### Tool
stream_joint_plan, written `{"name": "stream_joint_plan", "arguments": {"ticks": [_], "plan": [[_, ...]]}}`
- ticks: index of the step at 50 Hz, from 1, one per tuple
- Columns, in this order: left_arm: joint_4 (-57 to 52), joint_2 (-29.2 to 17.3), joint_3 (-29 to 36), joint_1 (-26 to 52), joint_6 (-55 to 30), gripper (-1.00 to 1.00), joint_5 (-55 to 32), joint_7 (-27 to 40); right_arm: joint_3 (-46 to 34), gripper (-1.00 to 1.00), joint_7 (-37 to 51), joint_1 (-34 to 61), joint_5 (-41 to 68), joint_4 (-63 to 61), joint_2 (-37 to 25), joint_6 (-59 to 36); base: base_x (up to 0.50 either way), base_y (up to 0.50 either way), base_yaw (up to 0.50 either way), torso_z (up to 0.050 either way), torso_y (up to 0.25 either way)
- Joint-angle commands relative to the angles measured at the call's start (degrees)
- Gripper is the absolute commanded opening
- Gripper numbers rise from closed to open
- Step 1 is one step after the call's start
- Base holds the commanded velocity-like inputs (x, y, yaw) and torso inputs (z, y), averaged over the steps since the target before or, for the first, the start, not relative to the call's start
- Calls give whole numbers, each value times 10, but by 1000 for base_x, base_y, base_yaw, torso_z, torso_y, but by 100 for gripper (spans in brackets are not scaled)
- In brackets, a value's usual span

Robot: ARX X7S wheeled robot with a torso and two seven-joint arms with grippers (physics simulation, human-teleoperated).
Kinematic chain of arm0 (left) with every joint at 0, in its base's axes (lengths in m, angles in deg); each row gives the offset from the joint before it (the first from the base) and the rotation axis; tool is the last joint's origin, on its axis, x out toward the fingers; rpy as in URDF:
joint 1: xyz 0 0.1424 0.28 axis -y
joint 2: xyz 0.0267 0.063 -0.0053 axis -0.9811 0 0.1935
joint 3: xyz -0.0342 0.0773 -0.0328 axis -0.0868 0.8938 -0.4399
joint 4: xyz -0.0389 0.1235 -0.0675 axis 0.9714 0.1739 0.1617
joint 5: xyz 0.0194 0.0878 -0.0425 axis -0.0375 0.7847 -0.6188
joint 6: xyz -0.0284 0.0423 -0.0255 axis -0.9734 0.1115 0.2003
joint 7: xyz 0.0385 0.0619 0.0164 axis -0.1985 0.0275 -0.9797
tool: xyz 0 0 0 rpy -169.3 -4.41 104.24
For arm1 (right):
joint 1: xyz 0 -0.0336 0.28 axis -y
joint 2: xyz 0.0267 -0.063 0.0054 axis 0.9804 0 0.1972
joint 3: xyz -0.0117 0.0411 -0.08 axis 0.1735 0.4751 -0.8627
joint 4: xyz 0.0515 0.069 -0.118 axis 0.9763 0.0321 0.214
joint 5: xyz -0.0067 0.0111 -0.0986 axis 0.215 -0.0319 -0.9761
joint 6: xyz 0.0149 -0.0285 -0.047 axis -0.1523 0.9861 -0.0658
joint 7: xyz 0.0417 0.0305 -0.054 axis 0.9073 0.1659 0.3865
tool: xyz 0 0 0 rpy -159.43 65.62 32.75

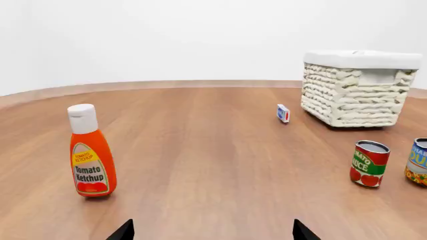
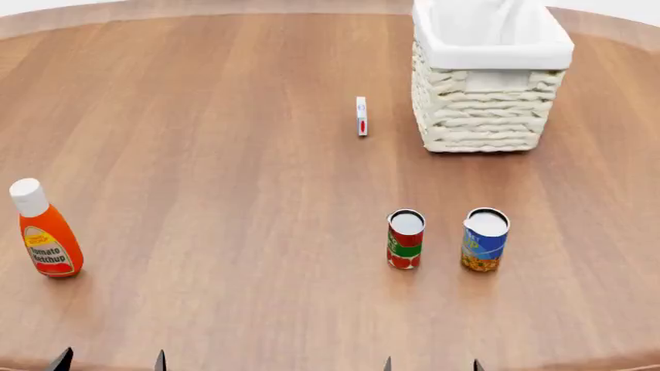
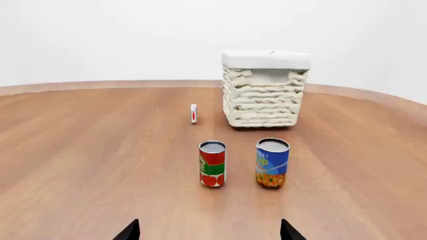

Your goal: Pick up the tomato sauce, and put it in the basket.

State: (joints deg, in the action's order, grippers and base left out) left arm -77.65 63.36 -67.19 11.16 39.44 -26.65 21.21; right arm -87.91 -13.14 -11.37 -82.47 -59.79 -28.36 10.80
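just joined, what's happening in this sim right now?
Nothing is being held yet. The left gripper and right gripper are both open and empty at the table's near edge. The tomato sauce can stands upright beside a blue-and-yellow can, roughly ahead of the right gripper. The basket sits farther back, with a small box on edge next to it. A ketchup bottle stands off to the left.
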Motion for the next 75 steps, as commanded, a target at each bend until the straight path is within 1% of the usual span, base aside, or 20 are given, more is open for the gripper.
{"name": "stream_joint_plan", "arguments": {"ticks": [1, 11, 16, 19, 21, 25, 30, 35, 40, 44, 55, 67, 75], "plan": [[1, -7, 8, 2, 0, 100, -7, 7, -9, 100, 9, 2, 7, 1, -7, -1, 0, 0, 0, 0, 0], [-29, -24, 34, -6, -8, 100, -22, 32, -32, 100, 38, -9, 7, -34, -29, -9, 0, 0, 0, 0, 0], [-108, -35, 40, -20, -21, 100, -26, 39, -39, 100, 50, -22, 1, -103, -36, -24, 0, 0, 0, 0, 0], [-164, -42, 40, -26, -42, 100, -34, 41, -41, 100, 51, -35, 7, -160, -40, -42, 0, 0, 0, 0, 0], [-214, -45, 37, -33, -59, 100, -41, 44, -45, 100, 57, -45, -4, -214, -46, -59, 0, 0, 0, 0, 0], [-281, -53, 35, -45, -64, 100, -41, 51, -49, 100, 67, -54, -23, -276, -55, -75, 0, 0, 0, 0, 0], [-359, -63, 30, -64, -80, 100, -53, 56, -59, 100, 66, -71, -25, -319, -63, -57, 0, 0, 0, 0, 0], [-393, -70, 26, -76, -67, 100, -55, 62, -68, 100, 77, -87, -50, -360, -71, -37, 0, 0, 0, 0, 0], [-430, -76, 18, -91, -59, 100, -70, 66, -72, 100, 84, -99, -74, -410, -79, -47, 0, 0, 0, 0, 0], [-463, -82, 16, -94, -73, 100, -77, 71, -70, 100, 85, -102, -67, -427, -82, -50, 0, 0, 0, 0, 0], [-530, -95, 2, -106, -85, 100, -102, 82, -67, 100, 84, -115, -54, -502, -91, -70, 0, 0, 0, 0, 0], [-522, -99, 7, -113, -68, 100, -98, 89, -71, 100, 92, -117, -53, -490, -99, -63, 0, 0, 0, 0, 0], [-520, -104, 9, -113, -68, 100, -99, 94, -75, 100, 94, -113, -49, -492, -101, -76, 0, 0, 0, 0, 0]]}}
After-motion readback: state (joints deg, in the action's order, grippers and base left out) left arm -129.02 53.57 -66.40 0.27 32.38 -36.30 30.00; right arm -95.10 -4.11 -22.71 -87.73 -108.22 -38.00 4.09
